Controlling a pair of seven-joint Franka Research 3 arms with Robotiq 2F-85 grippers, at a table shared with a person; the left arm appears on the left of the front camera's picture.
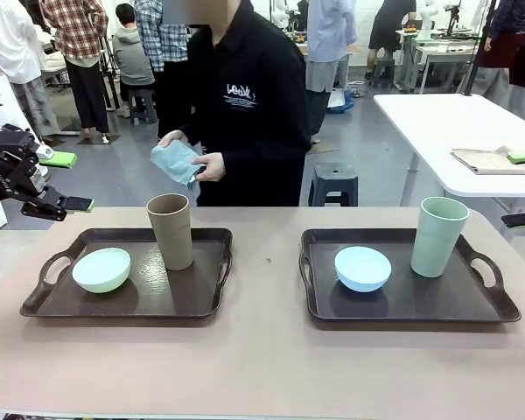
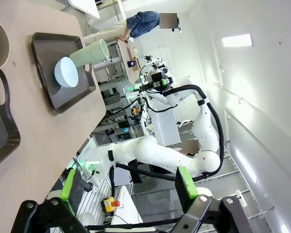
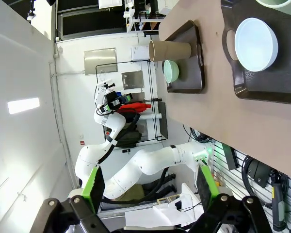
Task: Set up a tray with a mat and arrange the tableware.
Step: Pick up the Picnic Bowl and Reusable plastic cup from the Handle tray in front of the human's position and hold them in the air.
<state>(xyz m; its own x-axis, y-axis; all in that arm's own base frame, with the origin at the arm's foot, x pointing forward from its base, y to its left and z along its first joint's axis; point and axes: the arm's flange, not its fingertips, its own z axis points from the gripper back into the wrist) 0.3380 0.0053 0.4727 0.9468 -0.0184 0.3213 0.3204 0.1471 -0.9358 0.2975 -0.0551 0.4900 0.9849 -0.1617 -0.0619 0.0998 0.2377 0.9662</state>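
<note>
Tableware stands in two sets on the worktop [image 1: 262, 350], so take the brown cup [image 1: 171, 230] as your marker. It is upright on the left tray [image 1: 157, 296], toward that tray's far edge. The pale green bowl [image 1: 101, 269] sits on the same tray, near the brown cup on its left and a little closer to you, the two apart.

To the right of the brown cup, across a bare strip of worktop, lies the right tray [image 1: 420, 302]. The light blue bowl [image 1: 362, 268] is on that tray at the end nearer the brown cup. The pale green cup [image 1: 438, 236] stands upright farther right, just beside the bowl and apart from it.

Behind the brown cup, at the far side of the worktop, the person holds a folded pale blue cloth [image 1: 175, 162] in both hands, one hand [image 1: 212, 166] at its right edge, well above the trays.

Your left gripper [image 2: 126, 177] hangs to the left of the brown cup, out past the left tray's far corner, its jaws spread wide with nothing between them. Your right gripper [image 3: 150, 179] is well to the right of the brown cup, beyond the right tray, its jaws likewise wide apart and empty.
</note>
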